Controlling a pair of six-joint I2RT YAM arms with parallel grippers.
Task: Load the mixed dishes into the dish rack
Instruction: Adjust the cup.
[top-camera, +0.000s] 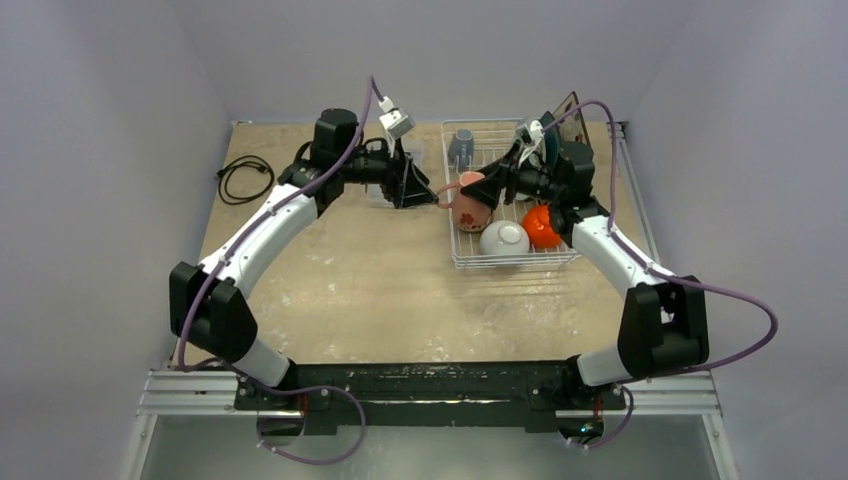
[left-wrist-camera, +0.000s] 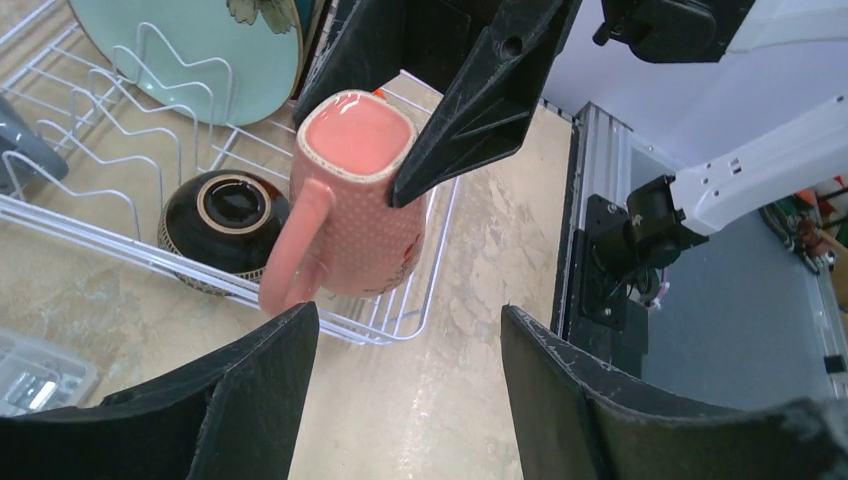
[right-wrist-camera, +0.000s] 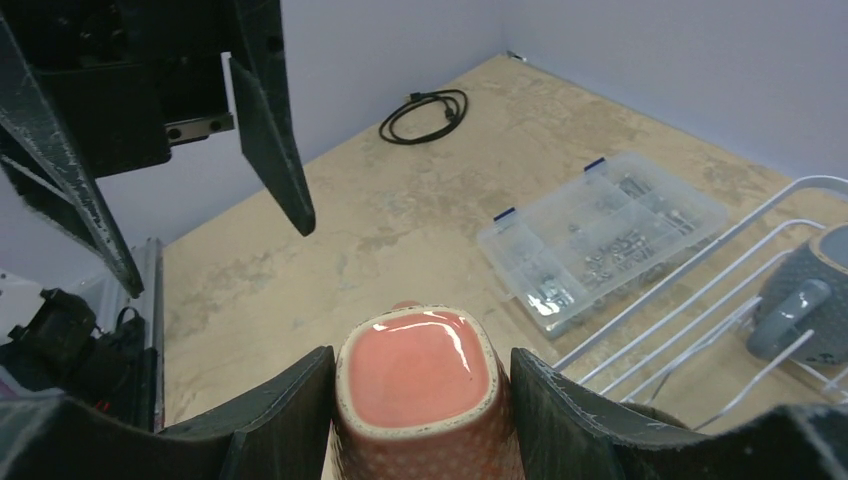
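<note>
Pinching pink mug (left-wrist-camera: 350, 215), R gripper (right-wrist-camera: 420, 395) over rack (left-wrist-camera: 120, 245)

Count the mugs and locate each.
2: the salmon-pink mug in the right gripper, left side of the dish rack; the grey-blue mug in its far-left corner. Others may be hidden.

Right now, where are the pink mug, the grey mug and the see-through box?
pink mug (left-wrist-camera: 365, 240), left wrist view, on its dotted side.
grey mug (right-wrist-camera: 812, 265), right wrist view, on its bumpy body.
see-through box (right-wrist-camera: 605, 235), right wrist view, on the middle of its lid.
</note>
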